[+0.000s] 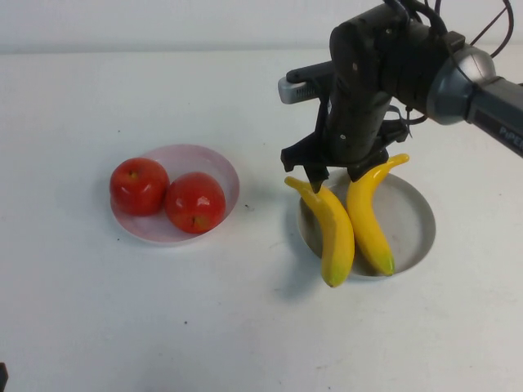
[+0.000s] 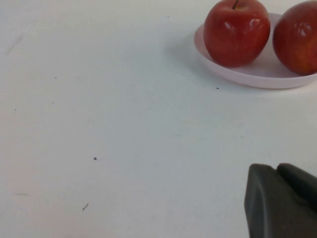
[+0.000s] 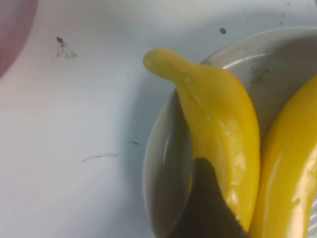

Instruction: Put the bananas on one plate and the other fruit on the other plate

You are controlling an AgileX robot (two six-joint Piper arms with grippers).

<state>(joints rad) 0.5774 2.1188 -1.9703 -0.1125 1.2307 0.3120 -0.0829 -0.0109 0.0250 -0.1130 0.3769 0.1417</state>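
While both bananas (image 1: 351,224) lie side by side on the grey plate (image 1: 413,224), the right end effector (image 1: 335,175) hangs spread just above them, holding nothing. Left of that plate, two apples (image 1: 167,194) fill the pink plate (image 1: 221,175). Nearer the pink plate, the left end effector (image 2: 282,203) sits pressed together above the counter (image 1: 122,327).

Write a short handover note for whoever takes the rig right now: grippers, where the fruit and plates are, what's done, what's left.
Right gripper: open, just above the stem ends of the two bananas, holding nothing.
Left gripper: shut, parked low over bare table near the pink plate.
Bananas: left banana and right banana lie side by side on the grey plate; the left one overhangs the rim at both ends.
Apples: left apple and right apple sit together on the pink plate.
Done: sorting looks complete.
Left: lift the right arm clear; perhaps nudge the overhanging banana inward.
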